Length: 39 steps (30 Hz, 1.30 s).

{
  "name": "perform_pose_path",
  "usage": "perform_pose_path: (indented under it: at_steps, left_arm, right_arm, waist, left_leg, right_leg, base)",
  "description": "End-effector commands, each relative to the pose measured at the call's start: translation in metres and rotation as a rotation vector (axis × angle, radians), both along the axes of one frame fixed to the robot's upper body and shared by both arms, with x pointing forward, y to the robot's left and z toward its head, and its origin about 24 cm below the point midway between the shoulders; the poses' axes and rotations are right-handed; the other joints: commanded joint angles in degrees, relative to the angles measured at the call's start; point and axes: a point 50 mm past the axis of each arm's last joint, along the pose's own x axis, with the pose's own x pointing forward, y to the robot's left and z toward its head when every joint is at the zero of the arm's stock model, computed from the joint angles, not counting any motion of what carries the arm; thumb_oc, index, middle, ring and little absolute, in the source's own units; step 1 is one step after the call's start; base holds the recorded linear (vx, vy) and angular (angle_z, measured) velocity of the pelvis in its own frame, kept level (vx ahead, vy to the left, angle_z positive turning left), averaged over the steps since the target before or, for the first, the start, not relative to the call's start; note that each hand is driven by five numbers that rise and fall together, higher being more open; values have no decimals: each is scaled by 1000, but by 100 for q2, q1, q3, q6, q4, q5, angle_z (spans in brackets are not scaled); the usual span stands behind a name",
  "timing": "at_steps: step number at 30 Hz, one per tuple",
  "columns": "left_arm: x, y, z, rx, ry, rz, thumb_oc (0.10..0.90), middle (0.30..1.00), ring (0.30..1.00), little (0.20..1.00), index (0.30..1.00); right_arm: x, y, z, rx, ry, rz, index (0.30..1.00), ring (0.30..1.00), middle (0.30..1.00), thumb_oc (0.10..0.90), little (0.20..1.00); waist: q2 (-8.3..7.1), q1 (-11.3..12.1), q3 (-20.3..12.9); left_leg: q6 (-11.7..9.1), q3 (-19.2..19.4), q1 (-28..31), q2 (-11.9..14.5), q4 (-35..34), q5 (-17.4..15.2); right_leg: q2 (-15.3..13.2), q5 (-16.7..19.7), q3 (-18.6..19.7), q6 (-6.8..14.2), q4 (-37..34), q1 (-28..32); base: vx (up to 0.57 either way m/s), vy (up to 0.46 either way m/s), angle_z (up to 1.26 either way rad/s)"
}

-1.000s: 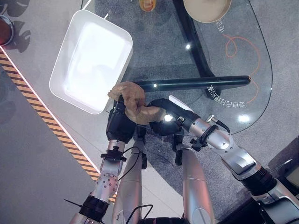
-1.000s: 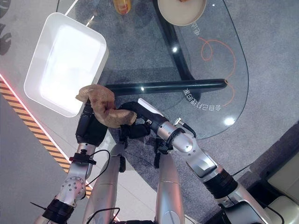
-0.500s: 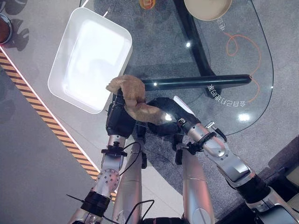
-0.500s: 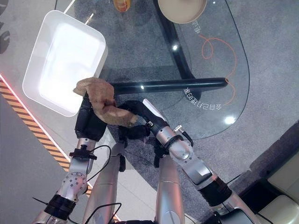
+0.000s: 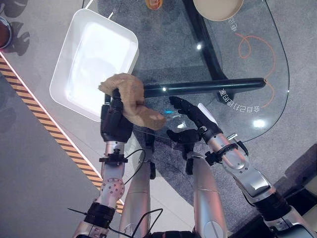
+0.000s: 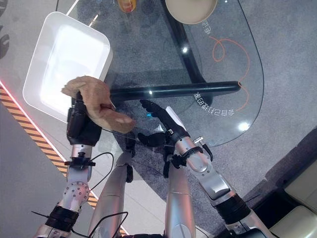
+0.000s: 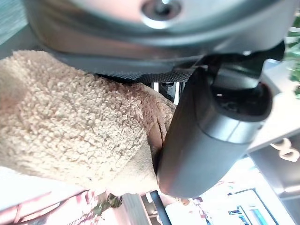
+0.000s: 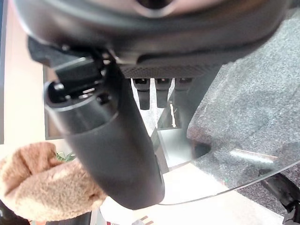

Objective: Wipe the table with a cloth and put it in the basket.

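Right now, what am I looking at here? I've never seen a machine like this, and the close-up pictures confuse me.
This is a two-legged humanoid robot with silver arms and dark hands. The two wide pictures come from cameras in its head, looking down at a glass table. The two close-ups come from cameras on its wrists, looking along each hand.

Its left hand is curled round a fluffy tan cloth, held at the table's near edge beside a white basket; the left wrist view shows the same cloth pinched under the thumb. Its right hand is open, fingers straight, holding nothing, over the near edge of the glass.

At the table's far end sit a beige bowl and a small orange item.
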Motion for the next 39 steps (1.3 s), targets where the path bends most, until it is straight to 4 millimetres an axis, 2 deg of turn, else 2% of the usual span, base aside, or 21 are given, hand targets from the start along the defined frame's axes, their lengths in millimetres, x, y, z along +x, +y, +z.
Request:
perform_pose_path:
  at_steps: [1, 9, 14, 21, 26, 33, 35, 38, 39]
  left_arm:
    - [-13, 6, 59, 92, -292, 102, 100, 300, 300, 200, 300]
    - [-15, 28, 67, 151, -238, 326, 100, 300, 300, 200, 300]
    - [-14, 54, 74, 189, -134, 583, 100, 300, 300, 200, 300]
    - [-10, 74, 87, 285, -41, 847, 100, 300, 300, 200, 300]
    - [-6, 82, 97, 328, -18, 971, 100, 300, 300, 200, 300]
    - [5, 93, 108, 524, 82, 1237, 100, 300, 300, 200, 300]
    - [9, 98, 110, 630, 121, 1338, 100, 300, 300, 200, 300]
    - [11, 99, 114, 672, 137, 1394, 100, 300, 300, 200, 300]
    - [12, 101, 113, 692, 149, 1414, 100, 300, 300, 200, 300]
  right_arm:
    - [-9, 4, 25, 77, -121, 59, 900, 900, 900, 800, 900]
    - [-6, 1, 20, 49, -88, 27, 900, 900, 900, 800, 900]
    - [-1, -1, 3, 12, 38, 11, 900, 900, 900, 800, 900]
    - [1, -1, -12, -29, 150, 22, 900, 900, 900, 800, 900]
    - [3, 0, -17, -37, 198, 26, 900, 900, 900, 800, 900]
    - [5, 0, -19, -58, 260, 37, 900, 900, 900, 800, 900]
    - [5, -1, -21, -89, 296, 51, 900, 900, 900, 800, 900]
    - [2, 0, -24, -105, 341, 76, 900, 900, 900, 800, 900]
    - [-1, 0, -29, -115, 373, 90, 900, 900, 900, 800, 900]
  waist:
    - [73, -14, -153]
    - [101, -1, -153]
    - [141, 23, -153]
    - [177, 16, -153]
    - [176, -2, -153]
    - [209, -31, -153]
    - [218, -45, -153]
    - [201, -64, -153]
    - [199, -61, -153]
  left_leg:
    - [263, 314, -116, -450, 982, -989]
    - [258, 332, -152, -428, 1014, -985]
    - [225, 312, -257, -425, 1078, -986]
    - [176, 357, -446, -384, 1145, -968]
    - [181, 408, -579, -355, 1164, -946]
    - [176, 501, -914, -311, 1267, -937]
    - [168, 521, -1047, -294, 1316, -942]
    - [171, 538, -1136, -279, 1346, -943]
    - [139, 491, -1058, -270, 1395, -1078]
  right_leg:
    - [475, 695, -50, -30, -932, 102]
    - [489, 644, -26, -58, -871, 62]
    - [461, 582, -40, -105, -820, -29]
    - [418, 545, -43, -147, -769, -222]
    - [409, 579, -17, -161, -810, -361]
    - [406, 619, 2, -149, -764, -720]
    - [397, 625, 7, -134, -718, -867]
    - [398, 643, 29, -128, -711, -962]
    - [426, 519, 59, -96, -652, -897]
  base:
    - [17, 46, -7]
    - [13, 31, -1]
    - [15, 48, 0]
    - [14, 61, 2]
    - [15, 65, 0]
    - [13, 73, -1]
    - [25, 79, -1]
    - [37, 51, 0]
    - [0, 0, 0]
